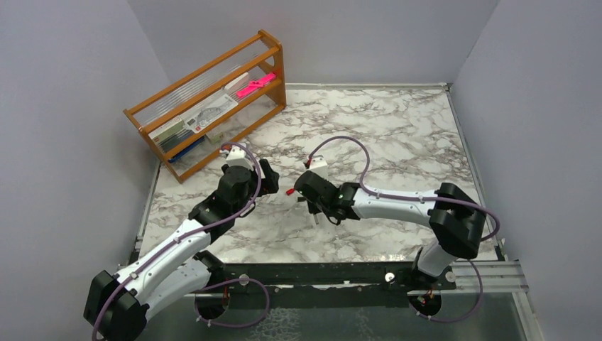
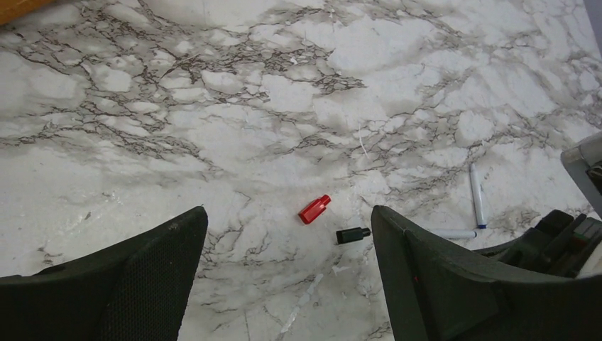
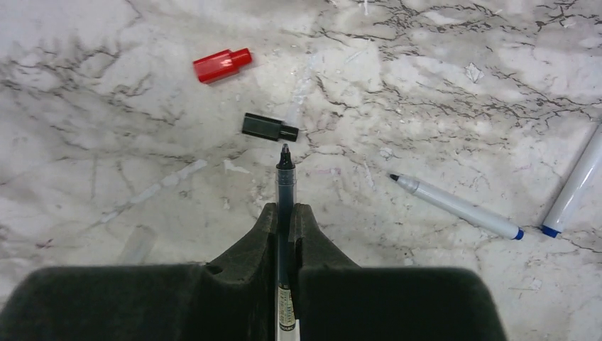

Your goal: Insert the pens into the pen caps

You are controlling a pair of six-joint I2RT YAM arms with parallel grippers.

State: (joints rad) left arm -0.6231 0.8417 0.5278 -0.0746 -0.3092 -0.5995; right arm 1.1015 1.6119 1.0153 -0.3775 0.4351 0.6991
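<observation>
My right gripper is shut on a black-barrelled pen. The pen's tip points forward and stops just short of the black pen cap lying on the marble. A red pen cap lies farther off to the left. Two white pens lie to the right. A faint clear tube rests at the lower left. My left gripper hangs open above the table, with the red cap and black cap on the marble between its fingers. In the top view both grippers face each other at mid-table.
A wooden rack with papers and a flat pink object stands at the back left. Grey walls close in the marble table on three sides. The right arm's wrist shows at the right edge of the left wrist view.
</observation>
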